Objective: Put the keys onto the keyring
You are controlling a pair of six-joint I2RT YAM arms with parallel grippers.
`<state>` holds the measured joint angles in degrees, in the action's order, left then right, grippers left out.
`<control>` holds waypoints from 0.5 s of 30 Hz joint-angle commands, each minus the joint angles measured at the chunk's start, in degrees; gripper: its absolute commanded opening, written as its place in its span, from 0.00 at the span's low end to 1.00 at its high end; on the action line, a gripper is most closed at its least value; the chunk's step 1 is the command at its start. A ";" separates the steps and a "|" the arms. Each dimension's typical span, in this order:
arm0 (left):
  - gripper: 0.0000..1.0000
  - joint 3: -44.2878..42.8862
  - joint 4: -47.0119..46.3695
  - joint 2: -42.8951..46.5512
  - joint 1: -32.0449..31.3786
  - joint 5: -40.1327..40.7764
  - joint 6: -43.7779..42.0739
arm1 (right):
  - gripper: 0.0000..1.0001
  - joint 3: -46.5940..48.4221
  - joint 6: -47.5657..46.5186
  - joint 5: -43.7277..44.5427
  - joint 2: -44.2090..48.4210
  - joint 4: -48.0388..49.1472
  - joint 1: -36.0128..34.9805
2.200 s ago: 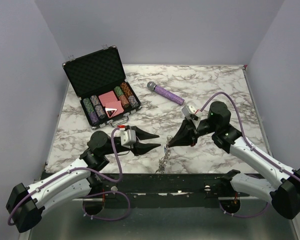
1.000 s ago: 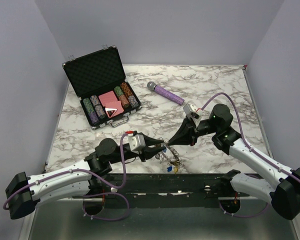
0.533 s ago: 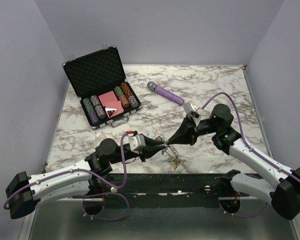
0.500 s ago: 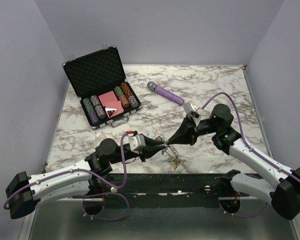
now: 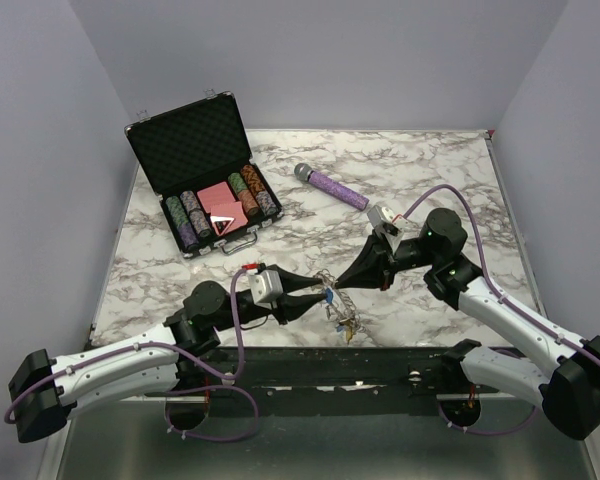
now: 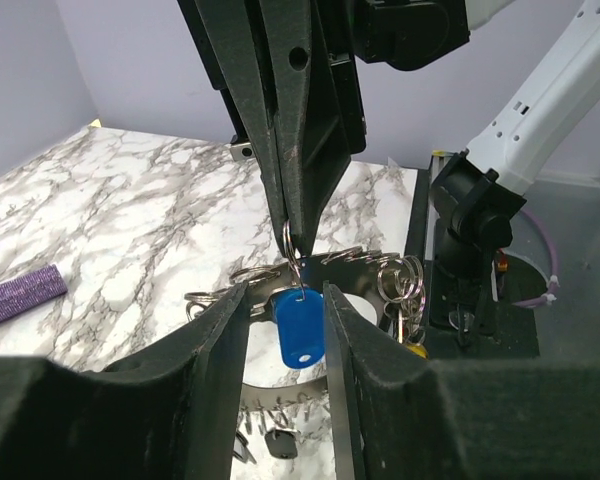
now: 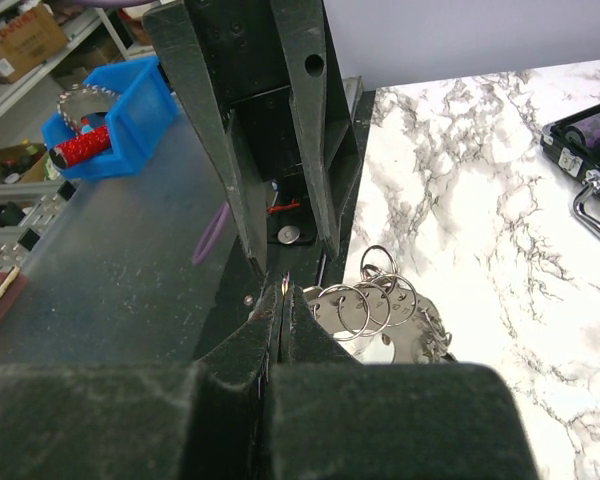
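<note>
The keyring (image 5: 342,314), a toothed silvery band carrying small split rings, hangs well above the table's near edge between both grippers. My right gripper (image 5: 338,289) is shut on a small split ring (image 6: 293,248) from which a blue-capped key (image 6: 300,330) dangles. My left gripper (image 6: 283,296) is open, its fingers (image 6: 215,370) on either side of the blue key without pressing it. The toothed band (image 6: 365,262) lies behind the key. A black-capped key (image 6: 280,443) and a yellow one (image 6: 413,349) hang lower. In the right wrist view the shut right gripper (image 7: 283,290) sits beside the rings (image 7: 365,305).
An open black case of poker chips (image 5: 205,195) stands at the back left. A purple microphone (image 5: 332,187) lies at the back centre. The black frame rail (image 5: 380,362) runs below the hanging ring. A blue bin (image 7: 105,115) sits off the table.
My left gripper came in from the left to the hanging ring bundle. Since half a second ago it has drawn slightly back, jaws apart round the blue key. The right arm has barely moved.
</note>
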<state>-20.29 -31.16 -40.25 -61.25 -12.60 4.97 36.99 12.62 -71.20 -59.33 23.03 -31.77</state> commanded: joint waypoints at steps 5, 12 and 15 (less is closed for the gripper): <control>0.40 -0.62 -2.24 -1.58 -0.27 -1.28 0.65 | 0.00 -0.17 0.65 1.41 0.44 3.25 0.39; 0.34 -1.50 -3.03 -3.16 -0.18 -1.64 0.65 | 0.00 -0.25 0.91 1.50 0.36 3.52 0.31; 0.33 -1.68 -3.56 -3.96 -0.27 -1.90 0.91 | 0.00 -0.17 0.91 1.50 0.27 3.52 0.39</control>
<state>-20.38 -32.47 -43.29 -61.25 -12.82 5.37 36.99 12.69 -70.78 -59.33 23.11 -31.75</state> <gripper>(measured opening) 0.340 0.007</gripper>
